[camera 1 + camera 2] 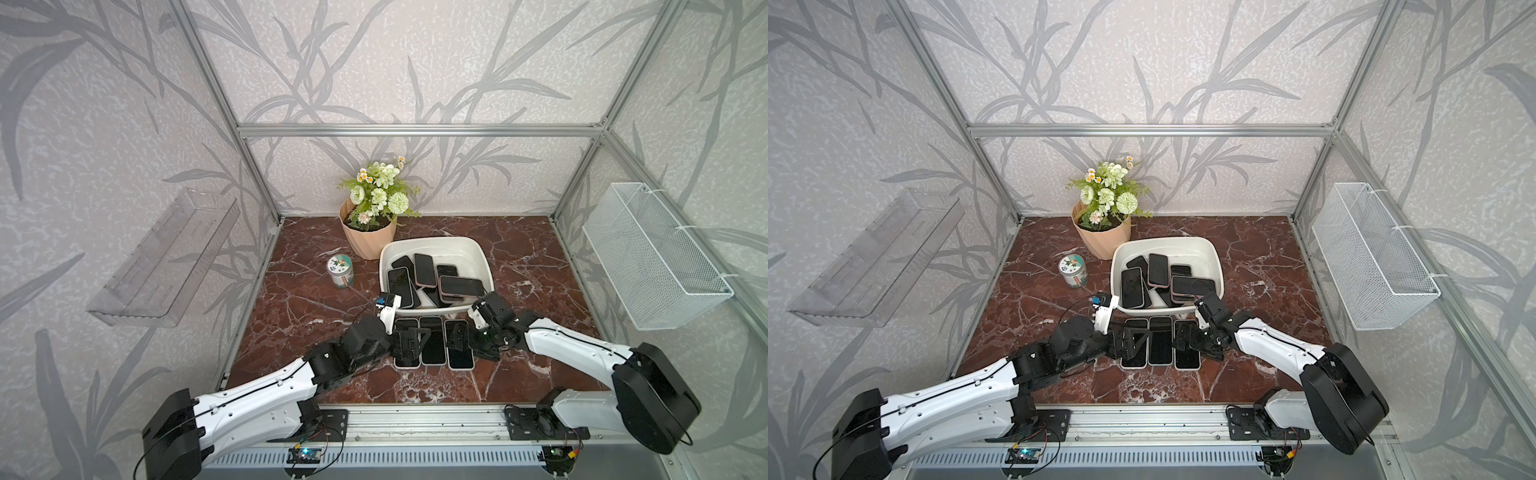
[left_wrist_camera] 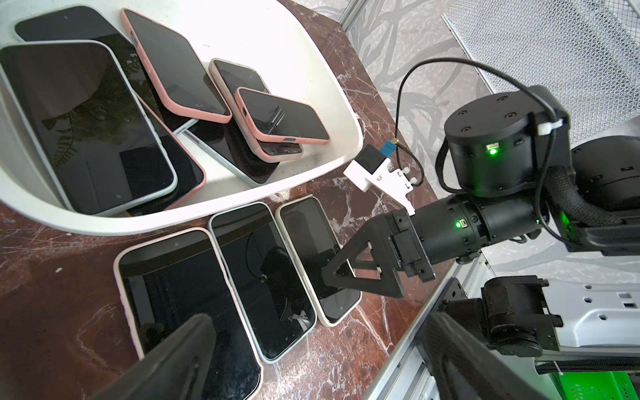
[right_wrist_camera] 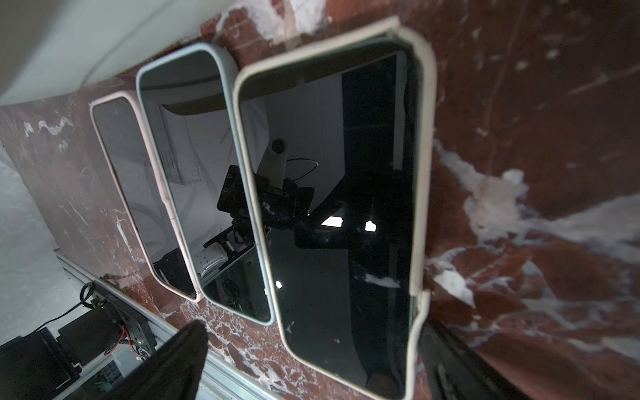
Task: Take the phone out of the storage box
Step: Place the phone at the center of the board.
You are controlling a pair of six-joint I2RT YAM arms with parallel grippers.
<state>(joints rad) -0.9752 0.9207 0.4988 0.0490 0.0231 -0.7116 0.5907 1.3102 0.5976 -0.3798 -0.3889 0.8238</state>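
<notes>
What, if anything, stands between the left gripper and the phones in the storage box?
Only the near wall of the storage box. The open left gripper is over the three phones laid on the table just before it; the phones inside lie uncovered.

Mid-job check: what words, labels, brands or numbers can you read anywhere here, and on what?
No text is readable in any view.
Round tin: printed flowers on lid; any lettering too small to read.
Piled phones in the storage box: dark screens, no markings visible.
Three phones in front of it: the same.
</notes>
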